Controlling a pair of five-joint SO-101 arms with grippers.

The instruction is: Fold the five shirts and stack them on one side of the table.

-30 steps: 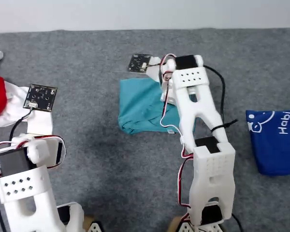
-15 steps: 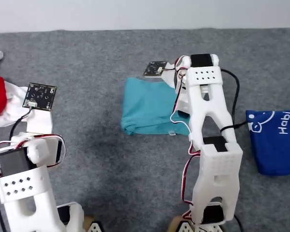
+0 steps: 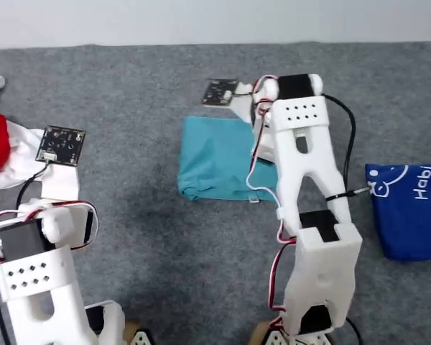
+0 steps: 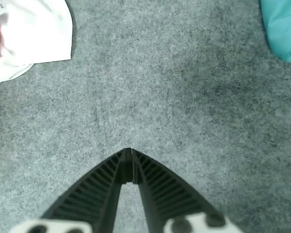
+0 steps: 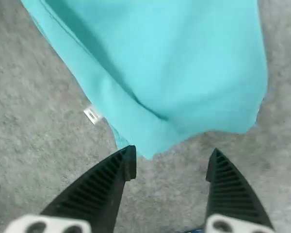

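Right wrist view sets the right gripper, jaws wide, at the edge of the teal shirt, so the next move is probably to pinch it and carry it aside for stacking, while the left gripper is closed tight.

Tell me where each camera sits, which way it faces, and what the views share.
High view: fixed above the table, looking down; shows the left arm, right arm, teal shirt, blue shirt and white shirt.
Left wrist view: on the left arm's wrist, looking down at the table past its shut left hand.
Right wrist view: on the right arm's wrist, looking down at the teal shirt's edge past its open right hand.
Shared: the teal shirt is in all three; the white shirt in the high and left wrist views.
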